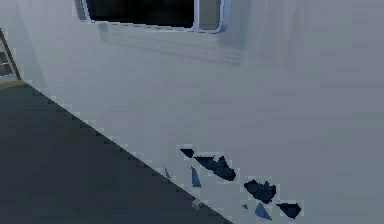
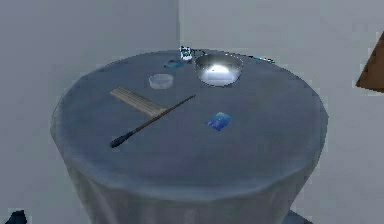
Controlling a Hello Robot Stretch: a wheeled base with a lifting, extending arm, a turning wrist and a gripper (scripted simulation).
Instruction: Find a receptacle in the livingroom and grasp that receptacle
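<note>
Well, a shiny metal bowl (image 2: 219, 70) sits mouth-up on the round cloth-covered table (image 2: 270, 150), toward one o'clock near the far edge. Being round, it has no long axis to tell. A thin dark rod (image 2: 152, 122) lies near the centre, running from seven to one o'clock toward the bowl. The claw's state cannot be told.

Bare table (image 2: 190, 165) front; rod (image 2: 152, 122) mid; bowl (image 2: 219, 70) back, nr wall (image 2: 90, 30).
</note>
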